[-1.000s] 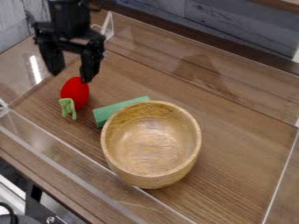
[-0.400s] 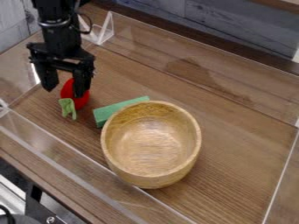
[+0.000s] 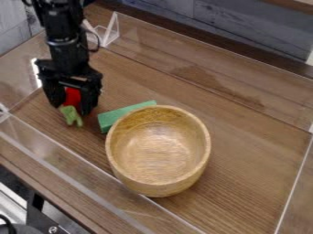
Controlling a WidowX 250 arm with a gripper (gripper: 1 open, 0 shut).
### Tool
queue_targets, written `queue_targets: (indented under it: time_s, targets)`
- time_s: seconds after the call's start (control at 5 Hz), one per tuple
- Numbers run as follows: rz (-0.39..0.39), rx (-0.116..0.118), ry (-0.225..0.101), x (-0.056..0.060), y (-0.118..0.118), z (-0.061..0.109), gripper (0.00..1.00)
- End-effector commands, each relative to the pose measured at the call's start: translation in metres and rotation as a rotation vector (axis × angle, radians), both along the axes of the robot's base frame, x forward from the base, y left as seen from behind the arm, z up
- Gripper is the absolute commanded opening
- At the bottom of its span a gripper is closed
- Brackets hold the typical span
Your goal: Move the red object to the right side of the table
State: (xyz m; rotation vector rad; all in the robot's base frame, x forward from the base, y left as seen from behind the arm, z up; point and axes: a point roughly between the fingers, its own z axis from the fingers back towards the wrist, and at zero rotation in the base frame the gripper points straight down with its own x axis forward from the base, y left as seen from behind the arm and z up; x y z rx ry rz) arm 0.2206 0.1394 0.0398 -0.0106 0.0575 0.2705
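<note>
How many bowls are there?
1. The wooden bowl sits on the table, right beside the green block and across it from the red toy. No other bowl shows, though the gripper and arm could hide something small.

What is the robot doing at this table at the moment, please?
The robot's gripper is lowered around the small red object with the green leafy end, its jaws open on either side, so it has not clamped it. The red object lies left of the green block and the wooden bowl; it has yet to go to the table's right side.
</note>
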Motion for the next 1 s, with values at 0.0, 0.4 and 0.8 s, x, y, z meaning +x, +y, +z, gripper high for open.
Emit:
queue_targets:
  time_s: [0.0, 0.4, 0.8]
  targets:
    - [0.046, 0.015, -0.031, 0.005, 0.002, -0.002, 1.0]
    - [0.167, 0.008, -0.042, 0.026, 0.011, 0.018, 1.0]
    - [0.172, 0.015, -0.037, 0.03, 0.021, 0.019, 1.0]
